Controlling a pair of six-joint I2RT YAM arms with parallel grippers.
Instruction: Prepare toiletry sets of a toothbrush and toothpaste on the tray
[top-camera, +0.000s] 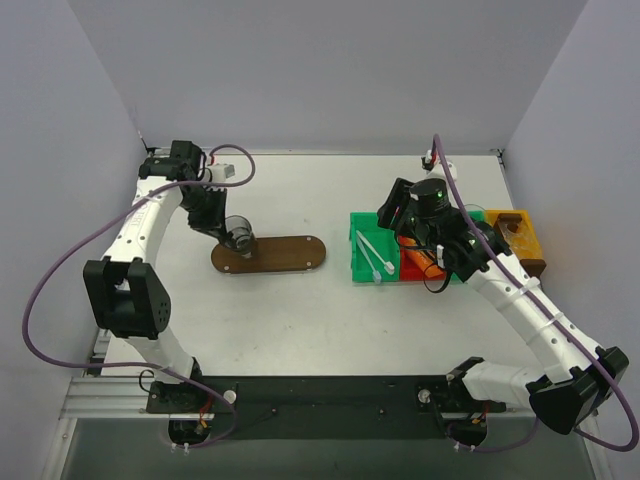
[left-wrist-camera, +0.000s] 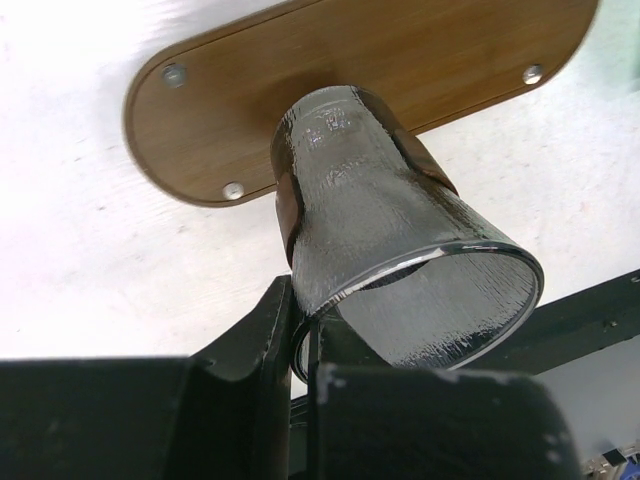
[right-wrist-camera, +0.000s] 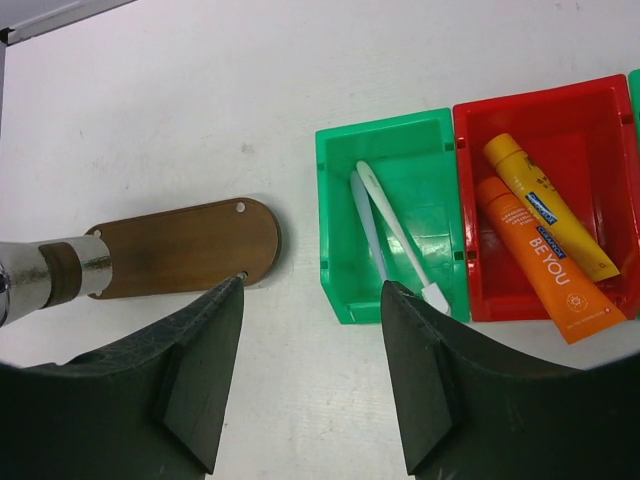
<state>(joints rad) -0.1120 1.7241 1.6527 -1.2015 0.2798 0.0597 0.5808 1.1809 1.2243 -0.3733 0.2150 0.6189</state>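
The brown oval tray (top-camera: 290, 253) lies left of centre with nothing resting on its right half. My left gripper (left-wrist-camera: 305, 345) is shut on the rim of a clear cup (left-wrist-camera: 390, 240), which tilts with its base over the tray's (left-wrist-camera: 450, 60) left end. Two white toothbrushes (right-wrist-camera: 395, 230) lie in the green bin (right-wrist-camera: 338, 240). Two toothpaste tubes (right-wrist-camera: 535, 265), one orange and one yellow, lie in the red bin (right-wrist-camera: 468, 150). My right gripper (right-wrist-camera: 313, 285) is open and empty, hovering over the green and red bins.
The green bin (top-camera: 358, 262) and red bin (top-camera: 412, 268) stand side by side right of the tray. A yellow bin (top-camera: 522, 238) sits further right, partly behind the right arm. Grey walls close in the table on three sides.
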